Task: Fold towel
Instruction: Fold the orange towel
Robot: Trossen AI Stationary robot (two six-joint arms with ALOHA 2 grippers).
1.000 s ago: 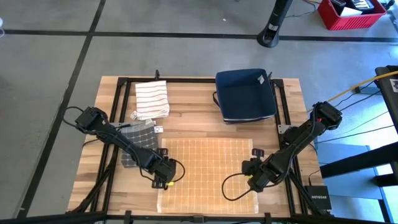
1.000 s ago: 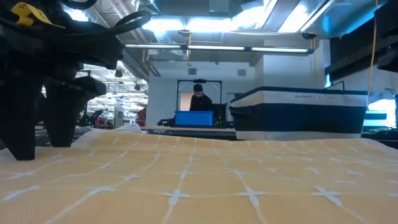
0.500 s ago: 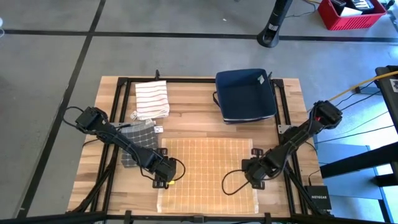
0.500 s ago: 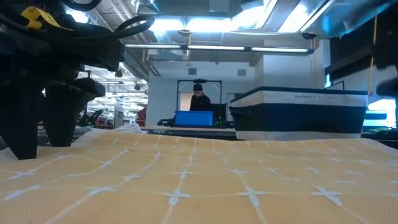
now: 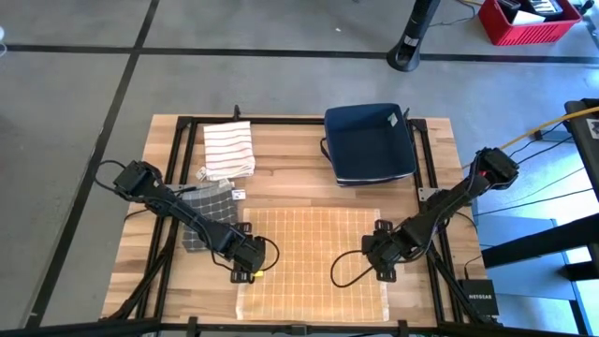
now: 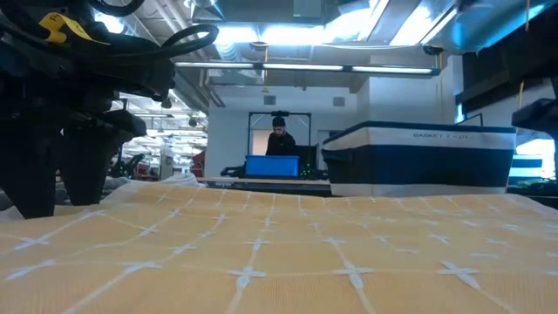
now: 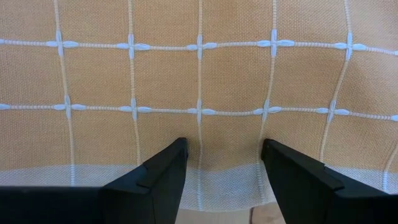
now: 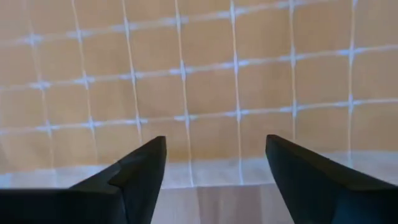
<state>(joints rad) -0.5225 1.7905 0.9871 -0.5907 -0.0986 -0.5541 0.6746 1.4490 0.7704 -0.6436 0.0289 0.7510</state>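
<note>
An orange towel (image 5: 314, 262) with a white grid lies spread flat on the wooden table; it fills the low view (image 6: 279, 253). My left gripper (image 5: 248, 265) is open, low at the towel's left edge. In its wrist view (image 7: 224, 152) the fingers straddle the pale edge band (image 7: 217, 180). My right gripper (image 5: 379, 260) is open at the towel's right edge. Its wrist view (image 8: 216, 155) shows the fingers over the towel's pale band (image 8: 211, 171), with bare wood just behind them. My left gripper's open fingertips (image 7: 177, 149) stand on the towel's left edge band, coming from above and pointing down, and in the low view the fingers (image 6: 30, 196) reach down to the cloth. The towel lies flat and slack under them. Whether they press it I cannot tell.
A navy basket (image 5: 370, 142) stands at the far right. A folded white striped towel (image 5: 229, 148) lies at the far left, and a grey checked cloth (image 5: 208, 213) lies under the left arm. Black frame rails (image 5: 178, 168) border the table. A person (image 6: 279, 135) stands far behind.
My right gripper has opened wider over the towel's right edge. The left gripper and the towel have kept still.
</note>
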